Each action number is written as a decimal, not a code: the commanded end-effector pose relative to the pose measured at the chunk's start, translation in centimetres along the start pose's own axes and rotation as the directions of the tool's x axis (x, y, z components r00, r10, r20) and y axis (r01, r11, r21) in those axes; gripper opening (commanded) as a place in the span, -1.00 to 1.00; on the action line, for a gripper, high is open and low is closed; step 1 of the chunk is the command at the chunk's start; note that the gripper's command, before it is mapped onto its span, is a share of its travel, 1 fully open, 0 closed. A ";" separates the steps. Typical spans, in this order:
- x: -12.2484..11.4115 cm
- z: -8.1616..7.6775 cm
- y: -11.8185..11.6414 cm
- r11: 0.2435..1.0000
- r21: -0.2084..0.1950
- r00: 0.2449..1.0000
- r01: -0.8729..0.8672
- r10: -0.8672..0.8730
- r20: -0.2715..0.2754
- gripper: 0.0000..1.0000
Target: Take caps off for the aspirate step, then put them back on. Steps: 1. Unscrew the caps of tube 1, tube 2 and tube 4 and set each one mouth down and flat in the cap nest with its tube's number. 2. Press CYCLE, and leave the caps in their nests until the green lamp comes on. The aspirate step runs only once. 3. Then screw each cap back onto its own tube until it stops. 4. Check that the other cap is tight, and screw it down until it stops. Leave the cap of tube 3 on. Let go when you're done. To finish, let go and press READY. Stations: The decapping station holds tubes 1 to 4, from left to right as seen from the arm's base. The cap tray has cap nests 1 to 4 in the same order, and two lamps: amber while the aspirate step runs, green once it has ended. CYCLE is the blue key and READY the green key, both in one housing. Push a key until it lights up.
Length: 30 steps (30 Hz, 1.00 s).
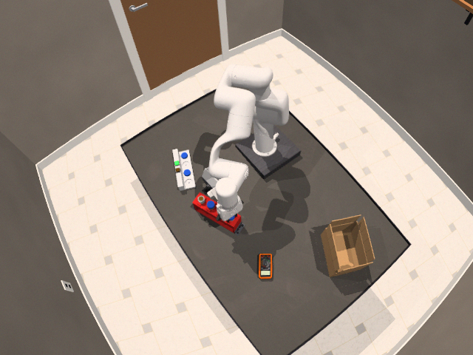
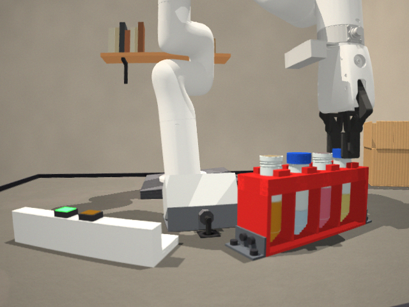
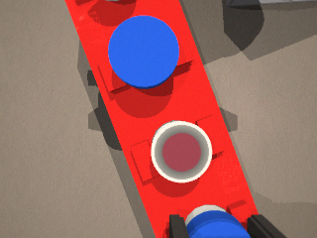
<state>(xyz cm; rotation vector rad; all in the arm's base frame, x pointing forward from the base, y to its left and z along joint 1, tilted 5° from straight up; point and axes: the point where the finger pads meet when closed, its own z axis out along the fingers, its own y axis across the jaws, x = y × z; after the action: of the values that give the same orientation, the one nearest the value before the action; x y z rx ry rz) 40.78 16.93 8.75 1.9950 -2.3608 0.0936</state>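
The red decapping station [image 2: 302, 204] holds four tubes. My gripper [image 3: 215, 225] is shut on the blue cap of tube 1 [image 2: 336, 153], which sits on its tube at the rack's right end in the exterior view. Tube 2 [image 3: 181, 151] beside it is open, with pink liquid. Tube 3 carries its blue cap [image 3: 144, 51]. Tube 4 [image 2: 270, 164] at the far end is open. The white cap tray [image 1: 183, 168] holds two blue caps, one in nest 2 [image 1: 187, 172] and one in nest 4 [image 1: 184, 154]. Its green lamp [image 2: 65, 209] is lit, and the amber lamp [image 2: 90, 213] is dark.
A white and grey box [image 2: 198, 201] with a small black knob stands just behind the rack, between it and the arm. An open cardboard box [image 1: 347, 244] and an orange multimeter [image 1: 264, 266] lie farther out on the dark mat.
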 end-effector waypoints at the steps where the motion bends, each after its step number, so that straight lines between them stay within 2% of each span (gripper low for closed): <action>1: -0.1 -0.1 -0.1 1.000 0.007 1.000 -0.021 0.021 -0.004 -1.00; 2: -0.1 -0.1 -0.1 1.000 0.007 1.000 -0.021 0.021 -0.004 -0.08; 12: -0.1 -0.1 -0.1 1.000 0.007 1.000 -0.021 0.021 -0.004 -0.08; 19: -0.1 -0.2 -0.1 0.984 0.007 0.984 0.178 -0.178 -0.005 -0.08; 24: -0.1 -0.2 -0.1 0.929 0.005 0.929 0.370 -0.370 -0.007 -0.08; 30: -0.1 -0.2 -0.1 0.814 0.004 0.814 0.580 -0.580 -0.008 -0.08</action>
<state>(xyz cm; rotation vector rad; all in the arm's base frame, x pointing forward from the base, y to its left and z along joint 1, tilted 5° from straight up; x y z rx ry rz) 40.74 16.93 8.77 2.4169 -1.8888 0.1149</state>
